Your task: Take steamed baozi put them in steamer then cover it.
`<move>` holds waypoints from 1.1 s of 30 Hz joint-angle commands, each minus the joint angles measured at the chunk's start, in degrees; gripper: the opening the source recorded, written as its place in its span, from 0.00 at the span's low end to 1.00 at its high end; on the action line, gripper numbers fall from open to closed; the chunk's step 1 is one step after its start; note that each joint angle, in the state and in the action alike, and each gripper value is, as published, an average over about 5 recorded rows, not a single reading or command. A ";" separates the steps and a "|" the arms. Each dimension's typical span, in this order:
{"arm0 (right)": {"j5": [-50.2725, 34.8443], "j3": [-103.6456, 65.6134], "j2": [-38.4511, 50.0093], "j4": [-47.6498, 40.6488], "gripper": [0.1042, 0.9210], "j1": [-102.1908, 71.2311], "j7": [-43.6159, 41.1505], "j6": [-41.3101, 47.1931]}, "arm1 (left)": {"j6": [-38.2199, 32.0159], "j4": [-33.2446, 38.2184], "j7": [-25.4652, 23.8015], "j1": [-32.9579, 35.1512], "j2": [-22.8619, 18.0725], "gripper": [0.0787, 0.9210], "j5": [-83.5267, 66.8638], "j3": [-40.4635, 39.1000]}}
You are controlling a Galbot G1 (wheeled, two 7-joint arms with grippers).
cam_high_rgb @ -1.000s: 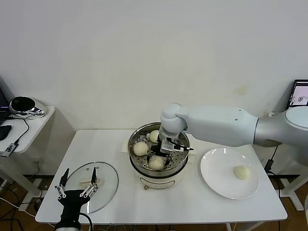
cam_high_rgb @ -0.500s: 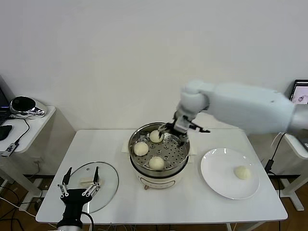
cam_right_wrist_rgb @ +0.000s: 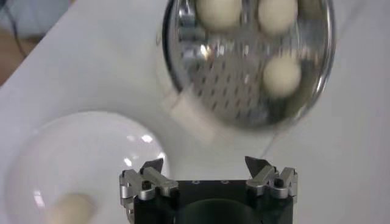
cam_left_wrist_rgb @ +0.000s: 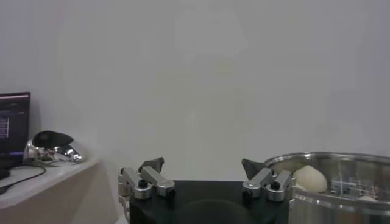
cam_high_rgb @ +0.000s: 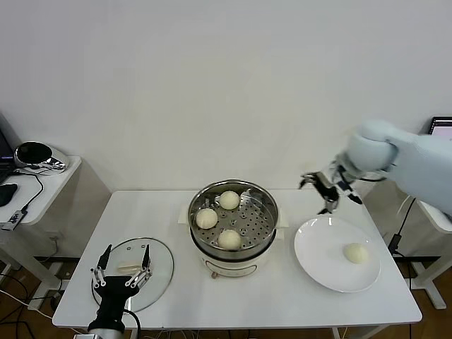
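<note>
Stainless-steel steamer (cam_high_rgb: pixel 233 222) at the middle of your white worktop (cam_high_rgb: pixel 282 296) holds three steamed baozi (cam_high_rgb: pixel 229 200) on its perforated tray. A fourth bun (cam_high_rgb: pixel 355 253) lies on the white plate (cam_high_rgb: pixel 318 261) to the steamer's right. Your right hand (cam_high_rgb: pixel 326 189) hangs in the air above the plate's far edge, fingers spread and empty, its forearm reaching in from the right. Your left hand (cam_high_rgb: pixel 123 272) hovers at the worktop's near-left corner, fingers spread, above the glass cover (cam_high_rgb: pixel 159 265), which lies flat left of the steamer.
</note>
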State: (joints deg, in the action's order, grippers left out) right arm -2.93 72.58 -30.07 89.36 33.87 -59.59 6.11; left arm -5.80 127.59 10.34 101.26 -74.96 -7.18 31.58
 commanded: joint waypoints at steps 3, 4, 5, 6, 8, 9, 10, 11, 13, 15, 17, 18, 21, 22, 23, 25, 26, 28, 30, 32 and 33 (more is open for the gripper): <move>6.82 -19.57 12.19 -4.41 0.88 -24.98 2.38 4.81 | 0.21 -0.55 -0.15 -0.25 0.19 0.88 -0.10 -0.09; 7.75 -22.60 11.98 -5.64 0.88 -28.48 2.49 4.23 | 0.23 -0.55 -0.16 -0.22 0.17 0.88 -0.07 -0.10; 8.51 -25.11 11.69 -6.64 0.88 -31.52 2.66 3.85 | 0.24 -0.54 -0.15 -0.18 0.15 0.88 -0.03 -0.10; 9.39 -28.10 11.33 -7.65 0.88 -34.98 2.84 3.49 | 0.27 -0.52 -0.14 -0.12 0.12 0.88 0.01 -0.09; 11.09 -32.95 10.42 -9.41 0.88 -40.18 3.21 2.79 | 0.34 -0.48 -0.10 0.04 0.06 0.88 0.15 -0.06; 11.79 -34.94 10.00 -10.07 0.88 -42.11 3.35 2.51 | 0.38 -0.44 -0.09 0.13 0.03 0.88 0.26 -0.04; 12.57 -37.00 9.49 -10.77 0.88 -44.12 3.53 2.29 | 0.43 -0.38 -0.08 0.23 -0.01 0.88 0.39 -0.03; 13.08 -38.08 9.04 -11.27 0.88 -45.31 3.70 2.16 | 0.48 -0.31 -0.07 0.33 -0.04 0.88 0.51 -0.02; 13.81 -39.32 8.08 -12.11 0.88 -46.89 4.03 2.18 | 0.55 -0.11 -0.05 0.52 -0.14 0.88 0.75 0.00; 14.46 -39.98 7.17 -12.84 0.88 -48.03 4.26 2.29 | 0.62 0.12 -0.01 0.69 -0.27 0.88 0.90 0.01; 14.96 -40.46 6.30 -13.60 0.88 -48.95 4.39 2.43 | 0.68 0.31 0.02 0.85 -0.41 0.88 1.05 0.03; 15.06 -40.64 5.94 -13.91 0.88 -49.26 4.43 2.46 | 0.69 0.38 0.03 0.93 -0.47 0.88 1.10 0.04; 15.20 -40.90 4.90 -14.85 0.88 -49.90 4.48 2.49 | 0.73 0.57 0.05 1.17 -0.60 0.88 1.19 0.09; 15.24 -40.90 4.58 -15.11 0.88 -50.05 4.48 2.47 | 0.74 0.62 0.05 1.23 -0.65 0.88 1.21 0.11; 15.28 -40.90 4.30 -15.34 0.88 -50.19 4.47 2.45 | 0.75 0.66 0.06 1.29 -0.70 0.88 1.22 0.12; 15.43 -40.88 3.74 -15.73 0.88 -50.43 4.45 2.43 | 0.77 0.70 0.07 1.37 -0.79 0.88 1.26 0.13; 15.54 -40.87 3.48 -15.93 0.88 -50.52 4.45 2.42 | 0.77 0.71 0.08 1.40 -0.83 0.88 1.28 0.13; 16.02 -40.89 2.84 -16.53 0.88 -50.61 4.57 2.39 | 0.78 0.73 0.09 1.43 -0.90 0.88 1.29 0.14; 16.79 -40.96 2.15 -17.36 0.88 -50.59 4.79 2.23 | 0.77 0.75 0.11 1.45 -0.94 0.88 1.28 0.17; 17.54 -41.08 1.33 -18.45 0.88 -50.50 5.15 2.00 | 0.76 0.75 0.13 1.47 -0.97 0.88 1.27 0.21; 17.78 -41.14 0.91 -19.04 0.88 -50.42 5.30 1.86 | 0.75 0.72 0.14 1.47 -0.97 0.88 1.26 0.23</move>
State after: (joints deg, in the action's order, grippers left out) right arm 12.63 34.32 -27.33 73.42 -12.90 -54.84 8.06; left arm -5.05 128.33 10.46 102.71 -75.95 -5.91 31.79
